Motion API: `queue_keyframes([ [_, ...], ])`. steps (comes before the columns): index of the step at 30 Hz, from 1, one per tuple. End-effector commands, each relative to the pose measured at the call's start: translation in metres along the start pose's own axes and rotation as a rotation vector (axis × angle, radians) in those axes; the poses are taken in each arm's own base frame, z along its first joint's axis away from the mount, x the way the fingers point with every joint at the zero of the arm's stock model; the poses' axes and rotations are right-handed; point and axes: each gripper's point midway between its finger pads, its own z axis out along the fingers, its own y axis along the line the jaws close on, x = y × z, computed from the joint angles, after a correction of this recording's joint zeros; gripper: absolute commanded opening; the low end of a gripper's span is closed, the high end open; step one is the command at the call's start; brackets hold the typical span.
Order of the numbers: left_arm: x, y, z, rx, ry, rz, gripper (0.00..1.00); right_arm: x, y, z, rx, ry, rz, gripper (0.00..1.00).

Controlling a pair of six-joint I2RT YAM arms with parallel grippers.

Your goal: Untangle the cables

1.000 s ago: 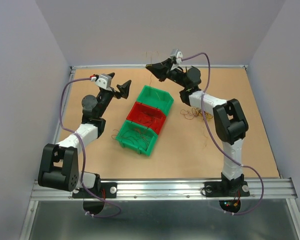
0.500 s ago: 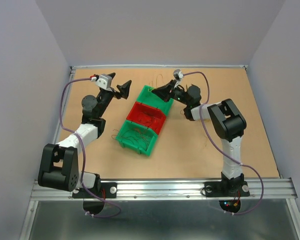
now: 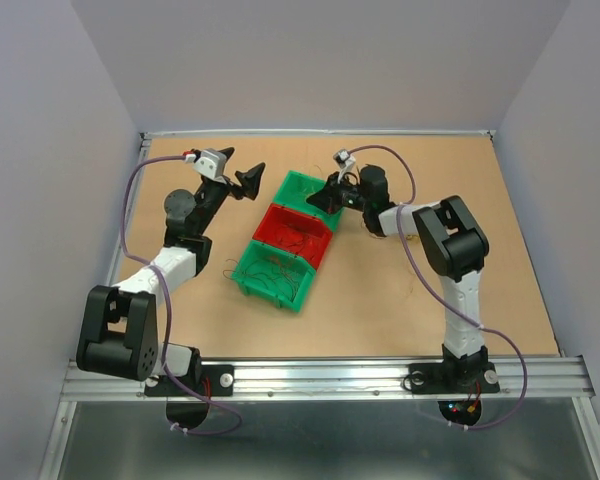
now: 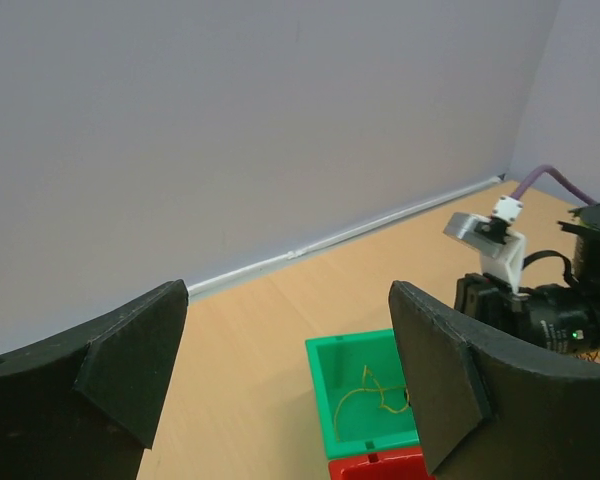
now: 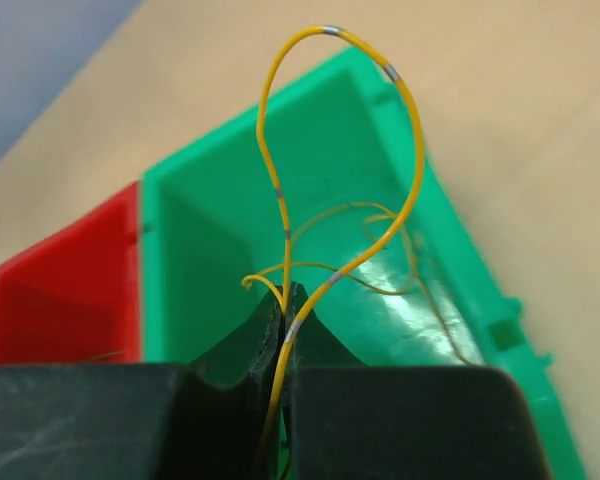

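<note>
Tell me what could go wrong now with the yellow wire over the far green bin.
1. The right gripper pinches the yellow wire low, its loop standing above the green bin; on release it may cling to the gripper or spring over the rim.
2. Strands lying in that bin could tangle with it.

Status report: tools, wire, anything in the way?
Right tool shut on yellow wire, at far green bin. Left tool open, empty, raised aside. Nothing between wire and bin.
</note>
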Motion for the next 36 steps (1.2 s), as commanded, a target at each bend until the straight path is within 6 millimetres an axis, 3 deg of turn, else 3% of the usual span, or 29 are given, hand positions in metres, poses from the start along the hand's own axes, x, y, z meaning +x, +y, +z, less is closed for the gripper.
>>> queue_keyframes([
  [1,-0.019,-0.003,0.008,0.032,-0.052,0.03,0.93,0.021,-0.037,0.003,0.206,0.199,-0.01,0.01],
  [7,-0.013,-0.001,0.013,0.033,-0.025,0.031,0.92,0.042,-0.069,0.0,0.344,0.356,-0.07,0.01],
  [13,-0.007,0.005,0.018,0.006,0.013,0.016,0.92,0.079,-0.073,-0.002,0.408,0.566,-0.133,0.02],
  [15,-0.007,0.007,0.019,-0.002,0.018,0.014,0.92,0.076,-0.076,0.002,0.439,0.592,-0.197,0.05],
  [18,-0.003,0.009,0.021,-0.008,0.035,0.009,0.92,0.06,-0.074,0.005,0.464,0.573,-0.224,0.09],
  [20,-0.003,0.01,0.022,-0.01,0.038,0.007,0.92,0.048,-0.069,0.006,0.458,0.553,-0.236,0.18],
  [24,-0.002,0.011,0.023,-0.015,0.043,0.006,0.92,0.004,-0.051,0.011,0.444,0.468,-0.265,0.24],
  [28,-0.004,0.011,0.023,-0.015,0.042,0.005,0.92,-0.022,-0.036,0.013,0.433,0.419,-0.278,0.37],
  [29,-0.004,0.01,0.022,-0.014,0.041,0.007,0.92,-0.026,-0.035,0.013,0.434,0.41,-0.279,0.46],
  [36,-0.006,0.009,0.022,-0.011,0.039,0.006,0.92,-0.047,-0.017,0.012,0.43,0.361,-0.283,0.65],
])
